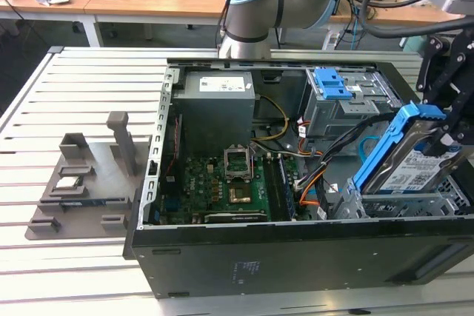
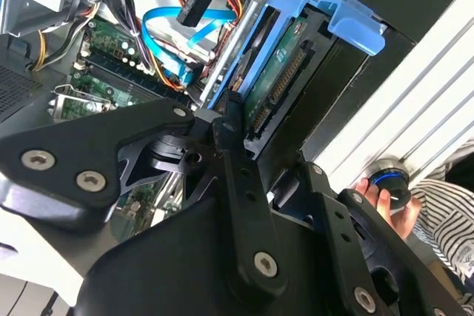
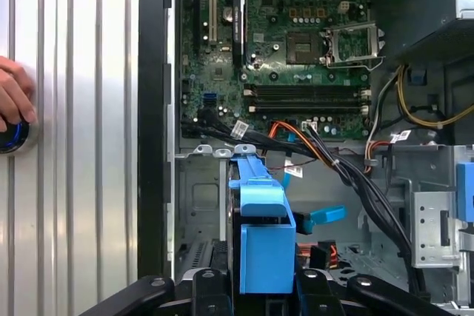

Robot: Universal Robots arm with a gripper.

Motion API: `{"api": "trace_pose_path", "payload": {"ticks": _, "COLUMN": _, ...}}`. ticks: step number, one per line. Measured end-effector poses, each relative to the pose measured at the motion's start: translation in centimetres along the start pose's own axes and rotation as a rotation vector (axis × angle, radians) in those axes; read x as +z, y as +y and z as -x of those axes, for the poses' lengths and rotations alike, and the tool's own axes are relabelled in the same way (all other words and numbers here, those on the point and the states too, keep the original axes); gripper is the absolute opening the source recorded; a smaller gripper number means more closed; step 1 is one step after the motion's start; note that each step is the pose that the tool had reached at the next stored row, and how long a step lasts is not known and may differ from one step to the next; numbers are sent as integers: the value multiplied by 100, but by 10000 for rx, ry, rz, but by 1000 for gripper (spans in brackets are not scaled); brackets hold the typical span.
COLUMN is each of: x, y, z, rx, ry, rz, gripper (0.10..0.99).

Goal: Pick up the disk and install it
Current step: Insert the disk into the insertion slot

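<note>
In the exterior view the disk [image 1: 409,159] stands tilted on edge over the metal drive bay [image 1: 415,203] at the front corner of the open computer case [image 1: 296,257], toward the exterior view's right. Its blue bracket frames the silver body, and the labelled face looks toward the exterior camera. The gripper [image 1: 453,135] reaches down from above at the exterior view's right, its black fingers closed on the upper end of the disk, 1 on each flat side.

In the second wrist view the gripper's black linkages [image 2: 237,183] fill the foreground with the disk [image 2: 285,64] clamped between them, connector edge and blue tab showing. In the first wrist view the blue bracket [image 3: 263,234] sits edge-on just above the finger bases, lined up over the grey bay [image 3: 200,197].

The motherboard [image 1: 222,183] lies on the case floor, and orange and blue cables [image 1: 315,183] run between it and the bay. A grey cage with a blue latch [image 1: 332,83] sits at the back of the case. A person's hand [image 3: 13,98] rests on a round knob on the slatted table [image 3: 74,183] beside the case
</note>
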State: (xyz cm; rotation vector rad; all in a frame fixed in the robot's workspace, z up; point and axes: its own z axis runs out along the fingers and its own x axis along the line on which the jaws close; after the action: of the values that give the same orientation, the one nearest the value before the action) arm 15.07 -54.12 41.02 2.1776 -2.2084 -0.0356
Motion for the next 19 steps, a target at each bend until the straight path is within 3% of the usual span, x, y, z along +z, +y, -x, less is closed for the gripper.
{"api": "trace_pose_path", "payload": {"ticks": 7, "x": 174, "y": -8, "z": 2, "rx": 0, "ry": 0, "rz": 0, "gripper": 365}}
{"api": "trace_pose_path", "payload": {"ticks": 11, "x": 183, "y": -9, "z": 3, "rx": -2, "ry": -3, "rz": -2, "gripper": 373}}
{"api": "trace_pose_path", "payload": {"ticks": 12, "x": 183, "y": -9, "z": 3, "rx": -2, "ry": -3, "rz": 0, "gripper": 435}}
{"api": "trace_pose_path", "payload": {"ticks": 15, "x": 182, "y": -8, "z": 2, "rx": -1, "ry": 0, "rz": -1, "gripper": 435}}
{"api": "trace_pose_path", "payload": {"ticks": 17, "x": 183, "y": -8, "z": 2, "rx": 0, "ry": 0, "rz": 0, "gripper": 357}}
{"api": "trace_pose_path", "payload": {"ticks": 18, "x": 183, "y": -8, "z": 2, "rx": 0, "ry": 0, "rz": -1, "gripper": 235}}
{"api": "trace_pose_path", "payload": {"ticks": 19, "x": 183, "y": -8, "z": 2, "rx": 0, "ry": 0, "rz": 0, "gripper": 176}}
